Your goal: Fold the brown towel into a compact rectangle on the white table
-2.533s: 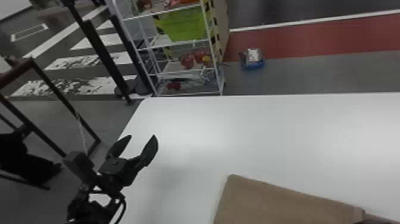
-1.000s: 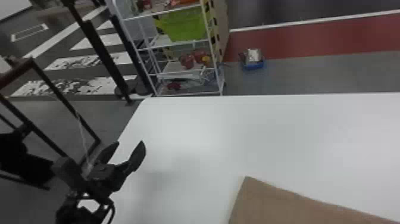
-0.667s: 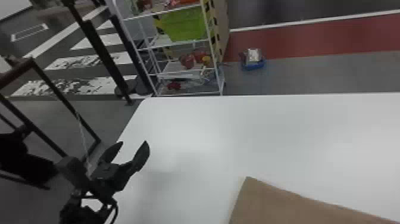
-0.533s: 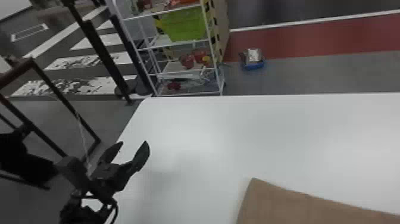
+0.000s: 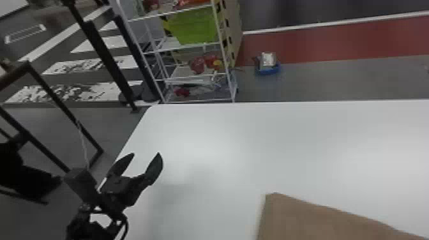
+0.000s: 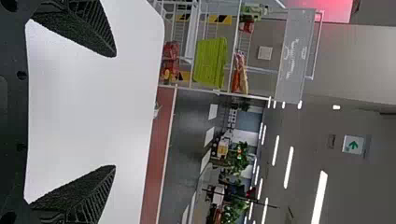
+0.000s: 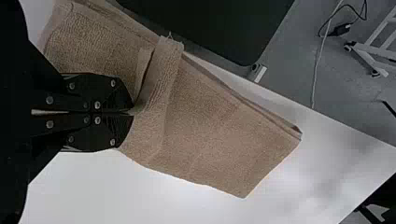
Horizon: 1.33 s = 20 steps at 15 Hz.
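Brown towel (image 5: 309,220) clamped at a fold on white table (image 5: 207,134)

The table spread across the head view's centre and right, with a white wire rack (image 5: 172,44) beyond its far edge, upper left of centre. The towel, in layers, showed at that view's lower right; the right wrist view had it across the middle, one fold (a loose, ridged one) clamped between the fingers of the right gripper (image 7: 132,112). At the head view's lower left was the left gripper (image 5: 145,154), its fingers apart. A green bin (image 5: 193,27) sat on the rack.
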### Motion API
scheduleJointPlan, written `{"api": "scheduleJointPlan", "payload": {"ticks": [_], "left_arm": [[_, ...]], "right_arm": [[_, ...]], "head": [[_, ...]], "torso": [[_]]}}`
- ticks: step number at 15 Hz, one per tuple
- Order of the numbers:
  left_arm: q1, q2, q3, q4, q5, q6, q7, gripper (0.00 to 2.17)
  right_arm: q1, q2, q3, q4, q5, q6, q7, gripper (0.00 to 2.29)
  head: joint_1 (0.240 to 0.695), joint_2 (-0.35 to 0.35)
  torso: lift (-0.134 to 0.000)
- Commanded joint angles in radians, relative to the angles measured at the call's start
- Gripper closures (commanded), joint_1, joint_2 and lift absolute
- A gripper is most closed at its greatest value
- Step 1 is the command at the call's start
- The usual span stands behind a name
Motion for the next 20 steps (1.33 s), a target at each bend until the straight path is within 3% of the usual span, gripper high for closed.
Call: {"api": "scheduleJointPlan", "payload": {"ticks": [1, 4, 6, 10, 14, 17, 20], "left_arm": [[0.0, -0.004, 0.0, 0.001, -0.002, 0.0, 0.0, 0.02], [-0.006, -0.004, -0.002, 0.011, -0.005, 0.0, 0.008, 0.02], [-0.018, -0.004, -0.004, 0.03, -0.008, -0.003, 0.013, 0.02], [-0.025, -0.004, -0.027, 0.04, -0.024, -0.006, 0.019, 0.02], [-0.031, -0.004, -0.025, 0.045, -0.027, -0.006, 0.02, 0.02], [-0.037, -0.004, -0.025, 0.056, -0.027, -0.006, 0.02, 0.02], [-0.043, -0.004, -0.028, 0.073, -0.031, -0.015, 0.019, 0.02]], "right_arm": [[-0.018, -0.002, -0.001, 0.005, -0.009, 0.0, 0.005, 1.53], [0.016, 0.001, -0.131, -0.037, -0.132, -0.025, 0.005, 1.53], [0.042, -0.001, -0.154, 0.005, -0.113, -0.068, 0.005, 1.53], [0.007, -0.007, -0.076, 0.121, -0.013, -0.12, 0.005, 1.53], [-0.013, -0.006, -0.08, 0.086, -0.035, -0.12, 0.005, 1.53], [0.05, 0.001, -0.199, 0.028, -0.122, -0.129, 0.005, 1.53], [0.032, 0.001, -0.174, 0.127, -0.069, -0.16, 0.005, 1.53]], "head": [[0.695, 0.331], [0.695, 0.324], [0.695, 0.3], [0.695, 0.267], [0.695, 0.263], [0.695, 0.261], [0.695, 0.238]], "torso": [[-0.123], [-0.123], [-0.123], [-0.123], [-0.123], [-0.123], [-0.123]]}}
